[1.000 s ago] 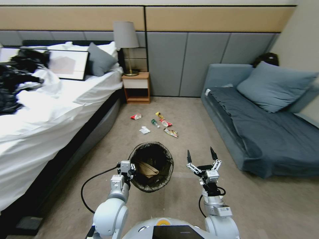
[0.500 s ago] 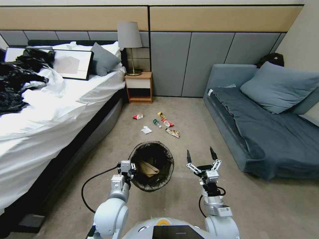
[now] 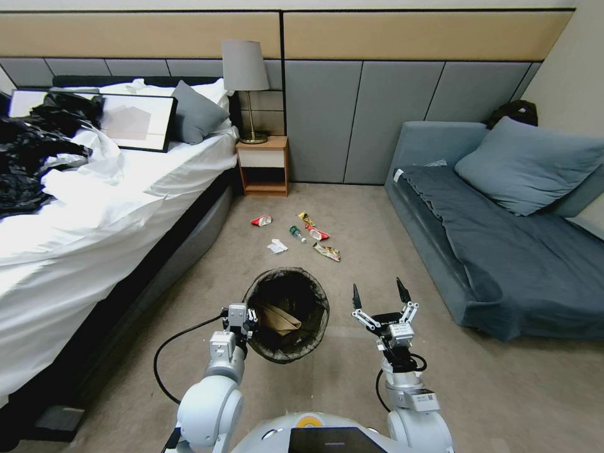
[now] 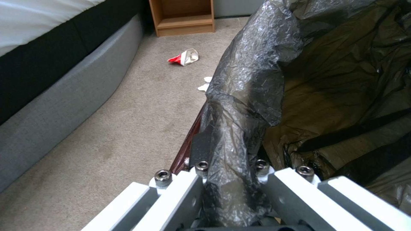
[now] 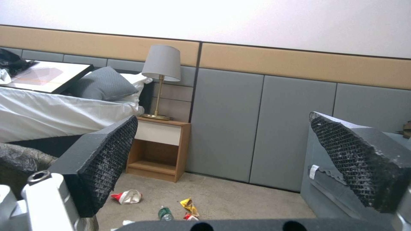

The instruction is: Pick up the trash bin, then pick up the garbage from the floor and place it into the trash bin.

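The trash bin, lined with a dark bag, hangs above the carpet in front of me. My left gripper is shut on its near left rim. In the left wrist view the fingers clamp the bag-covered rim. Tan paper lies inside the bin. My right gripper stands open to the right of the bin, holding nothing. The garbage lies farther ahead on the floor: a red-white wrapper, a small bottle, white paper and coloured wrappers.
A bed runs along the left. A nightstand with a lamp stands against the far wall. A grey sofa fills the right side. Open carpet lies between bed and sofa.
The whole head view has shifted slightly to the right since a second ago, so the camera moved. The arms and the held bin keep the same pose.
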Controlling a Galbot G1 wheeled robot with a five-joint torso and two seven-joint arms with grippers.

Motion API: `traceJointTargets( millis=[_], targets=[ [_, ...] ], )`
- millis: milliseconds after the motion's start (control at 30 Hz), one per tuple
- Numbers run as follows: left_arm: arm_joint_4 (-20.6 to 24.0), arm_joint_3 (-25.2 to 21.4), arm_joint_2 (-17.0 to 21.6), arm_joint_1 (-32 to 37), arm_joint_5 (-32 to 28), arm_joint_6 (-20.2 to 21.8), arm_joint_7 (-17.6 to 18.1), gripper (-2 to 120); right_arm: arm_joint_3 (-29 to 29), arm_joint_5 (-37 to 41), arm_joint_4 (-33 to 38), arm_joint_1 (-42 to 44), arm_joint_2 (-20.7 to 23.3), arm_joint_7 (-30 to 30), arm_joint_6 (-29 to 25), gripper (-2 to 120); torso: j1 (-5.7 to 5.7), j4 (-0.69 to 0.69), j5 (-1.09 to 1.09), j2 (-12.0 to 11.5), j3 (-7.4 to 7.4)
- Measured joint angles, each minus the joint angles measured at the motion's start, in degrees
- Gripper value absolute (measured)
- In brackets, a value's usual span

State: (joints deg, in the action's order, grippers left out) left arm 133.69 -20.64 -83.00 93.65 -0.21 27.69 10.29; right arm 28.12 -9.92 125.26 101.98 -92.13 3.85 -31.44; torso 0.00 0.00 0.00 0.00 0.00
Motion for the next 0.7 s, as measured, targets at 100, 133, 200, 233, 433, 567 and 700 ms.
traceJointTargets(
  millis=[100,133,200,233,433,567,700],
  targets=[
    [0.0,0.1,0.0,0.0,0.0,0.0,0.0,0,-0.1,0.0,0.0,0.0,0.0,0.1,0.1,100,0.00,0.00,0.00,0.0,0.00],
    [0.1,0.1,0.0,0.0,0.0,0.0,0.0,0,-0.2,0.0,0.0,0.0,0.0,0.2,0.1,100,0.00,0.00,0.00,0.0,-0.01],
    [0.1,0.2,0.1,0.0,0.0,0.0,0.0,0,-0.2,0.0,0.1,-0.1,0.0,0.2,0.2,100,0.00,0.00,0.00,0.0,0.00],
    [0.1,0.2,0.1,0.0,0.0,0.0,0.0,0,-0.2,0.0,0.1,-0.2,0.0,0.2,0.2,100,0.00,0.00,0.00,0.0,0.00],
    [0.3,0.2,0.3,0.1,0.0,0.0,0.1,0,-0.5,-0.1,0.2,-0.2,0.0,0.2,0.6,100,0.00,0.00,0.00,0.0,0.00],
    [0.4,0.2,0.3,0.1,0.1,0.0,0.1,0,-0.6,-0.1,0.3,-0.2,0.0,0.2,0.8,100,0.01,-0.01,-0.01,0.0,0.00],
    [0.6,0.3,0.3,0.2,0.1,0.1,0.3,0,-0.5,-0.1,0.4,-0.2,0.0,0.4,0.9,100,0.00,0.00,0.00,0.0,0.00]
  ],
)
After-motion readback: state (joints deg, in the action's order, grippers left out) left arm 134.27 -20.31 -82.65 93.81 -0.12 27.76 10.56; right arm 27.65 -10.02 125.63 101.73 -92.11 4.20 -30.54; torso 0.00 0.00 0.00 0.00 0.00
